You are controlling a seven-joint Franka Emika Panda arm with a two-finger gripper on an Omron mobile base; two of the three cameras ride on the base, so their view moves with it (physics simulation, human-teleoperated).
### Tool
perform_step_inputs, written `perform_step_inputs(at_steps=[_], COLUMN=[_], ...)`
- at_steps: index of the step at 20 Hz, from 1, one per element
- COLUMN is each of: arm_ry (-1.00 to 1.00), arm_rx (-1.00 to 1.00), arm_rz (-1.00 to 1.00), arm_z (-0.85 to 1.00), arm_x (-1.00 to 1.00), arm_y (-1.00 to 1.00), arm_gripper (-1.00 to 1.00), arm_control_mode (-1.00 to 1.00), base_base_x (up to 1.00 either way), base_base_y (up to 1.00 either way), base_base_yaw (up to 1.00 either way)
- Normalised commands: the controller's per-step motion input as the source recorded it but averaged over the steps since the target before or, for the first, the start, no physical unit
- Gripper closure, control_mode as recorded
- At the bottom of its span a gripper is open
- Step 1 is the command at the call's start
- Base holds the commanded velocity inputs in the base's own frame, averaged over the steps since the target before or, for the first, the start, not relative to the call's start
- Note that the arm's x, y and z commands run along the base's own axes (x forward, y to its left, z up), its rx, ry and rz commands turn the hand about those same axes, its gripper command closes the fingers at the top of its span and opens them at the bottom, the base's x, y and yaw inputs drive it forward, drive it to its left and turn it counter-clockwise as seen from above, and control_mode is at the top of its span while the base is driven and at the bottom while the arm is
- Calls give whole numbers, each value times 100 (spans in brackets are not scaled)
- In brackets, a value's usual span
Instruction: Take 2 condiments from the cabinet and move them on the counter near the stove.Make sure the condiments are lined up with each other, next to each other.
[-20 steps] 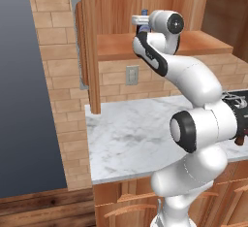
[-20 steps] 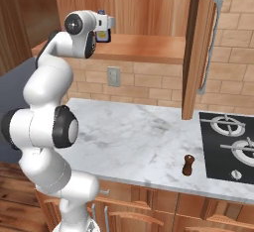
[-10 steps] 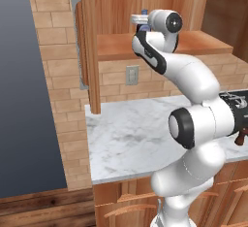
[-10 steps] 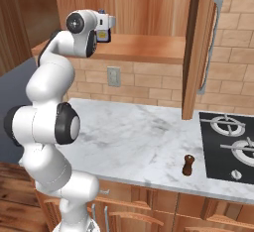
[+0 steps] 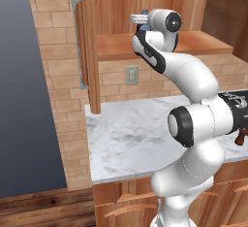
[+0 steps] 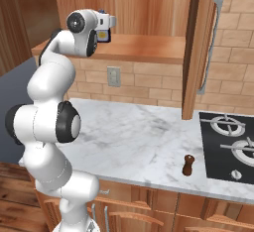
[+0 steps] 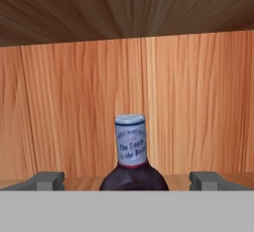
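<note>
The rounded dark bottle (image 7: pixel 131 151) with the whitish cap stands on the cabinet shelf (image 6: pixel 149 47), in front of the wood-panel back (image 7: pixel 198 102). My gripper (image 7: pixel 128 179) is open, one finger on each side of the bottle and not touching it. From the right base view the bottle's yellowish label (image 6: pixel 103 36) shows beside the gripper (image 6: pixel 105 27). In the left base view the bottle (image 5: pixel 144 12) peeks out behind the gripper (image 5: pixel 138 20). The slim all-brown bottle (image 6: pixel 188 165) stands upright on the marble counter (image 6: pixel 139 137), just left of the stove (image 6: pixel 230 142).
The cabinet's tall open door (image 6: pixel 198 47) with its grey handle (image 6: pixel 211 42) hangs between the shelf and the stove. A wall outlet (image 6: pixel 113 76) sits on the brick below the shelf. Wooden drawers (image 6: pixel 149 211) run under the counter.
The hand has edged slightly deeper into the cabinet toward the whitish-capped bottle. The fingers stay apart, and the brown bottle has not moved.
</note>
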Motion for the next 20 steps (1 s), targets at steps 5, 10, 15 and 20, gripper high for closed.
perform_step_inputs(at_steps=[5,10,15,20], arm_ry=[0,0,1,1], arm_rx=[0,0,0,0], arm_rz=[0,0,0,0], arm_z=[0,0,0,0], arm_x=[1,4,16,14], arm_y=[0,0,0,0], arm_gripper=[-100,-100,-100,-100], arm_control_mode=[-100,-100,-100,-100], base_base_x=[0,0,0,0], base_base_y=[0,0,0,0], base_base_yaw=[0,0,0,0])
